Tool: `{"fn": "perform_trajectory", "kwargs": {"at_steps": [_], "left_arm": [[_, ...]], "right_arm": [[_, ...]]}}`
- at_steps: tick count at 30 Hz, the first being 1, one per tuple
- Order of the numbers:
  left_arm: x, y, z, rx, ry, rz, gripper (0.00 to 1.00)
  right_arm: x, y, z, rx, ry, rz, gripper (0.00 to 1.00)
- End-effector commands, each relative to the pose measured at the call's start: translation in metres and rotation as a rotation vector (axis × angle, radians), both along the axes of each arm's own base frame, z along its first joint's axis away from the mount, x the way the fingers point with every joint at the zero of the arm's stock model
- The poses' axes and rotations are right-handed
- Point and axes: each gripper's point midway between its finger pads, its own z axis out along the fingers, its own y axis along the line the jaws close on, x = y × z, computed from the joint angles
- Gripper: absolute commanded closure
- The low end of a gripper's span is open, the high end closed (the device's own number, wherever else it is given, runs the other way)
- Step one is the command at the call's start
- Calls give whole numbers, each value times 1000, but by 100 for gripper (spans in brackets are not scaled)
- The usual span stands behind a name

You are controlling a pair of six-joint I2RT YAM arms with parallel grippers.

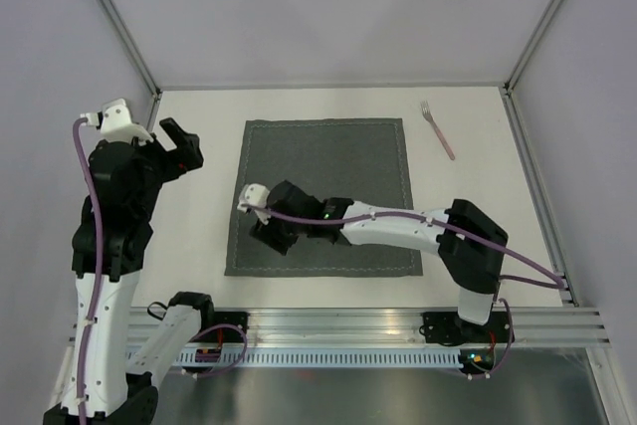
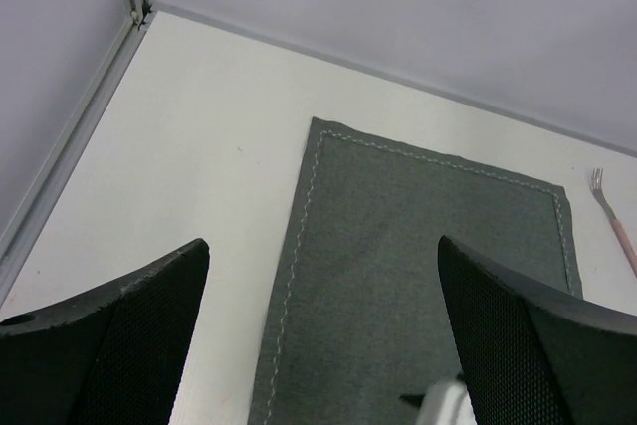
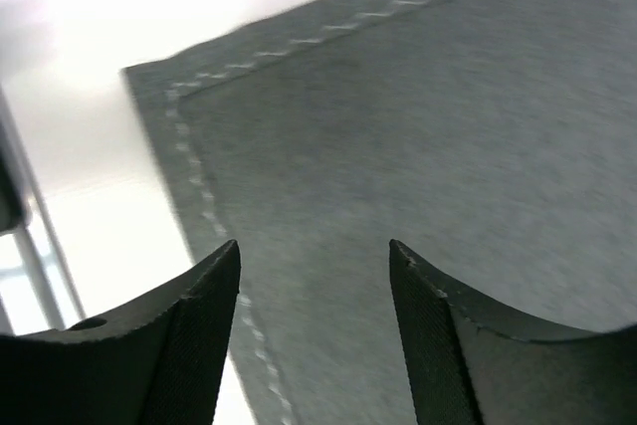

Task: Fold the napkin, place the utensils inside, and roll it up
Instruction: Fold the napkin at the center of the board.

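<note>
Napkin (image 1: 323, 196) is lying flat and unfolded at the middle of the table (image 1: 199, 236), all four hems showing, no crease in it. Fork (image 1: 436, 128), pink-handled, is lying on the table past the napkin's far right corner, well apart from the cloth; no other utensil is showing in any view.

Right gripper (image 1: 271, 236) is reaching across and hanging low over the napkin's near left part, jaws spread with nothing between them. Its wrist view is showing cloth and the stitched corner (image 3: 149, 82) ahead of the fingers. Whether the fingertips are touching the fabric: cannot tell. Left gripper (image 1: 182, 146) is hanging raised off the napkin's left edge, jaws wide, empty.

Judgement: fold not yet begun; right arm looks to be lining up on the near left corner.

Handling notes: cloth is looking matte, felt-like, thin and limp. It is probably light, drooping from any single pinch and dragging rather than lifting if taken mid-panel. Best hold is likely at a corner or on the hem, one finger sliding under the edge, since flat cloth gives little to pinch from above. Fork is looking slim, stiff and light, lying low to the table; taking it across the handle seems safest, and it may skate on the smooth top
</note>
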Motion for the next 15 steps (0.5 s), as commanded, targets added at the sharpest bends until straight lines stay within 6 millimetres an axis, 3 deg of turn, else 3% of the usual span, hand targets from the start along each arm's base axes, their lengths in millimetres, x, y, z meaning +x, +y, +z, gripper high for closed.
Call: {"fn": "perform_trajectory", "kwargs": {"at_steps": [1,3,7,15], "left_arm": [[0,2,23,-27,-15,23,0],[1,-1,36,-32,-31,8,0],[2,-4,45,-38,-42,-8,0],[4,-3,39,-21,-15,-6,0]], "right_arm": [[-17,37,8,29,-102,10,34],[-39,57,10,45,-129,50,36],[-63,84,-9,22,-121,80,41],[-74,117,-29,17,-102,65,47]]}}
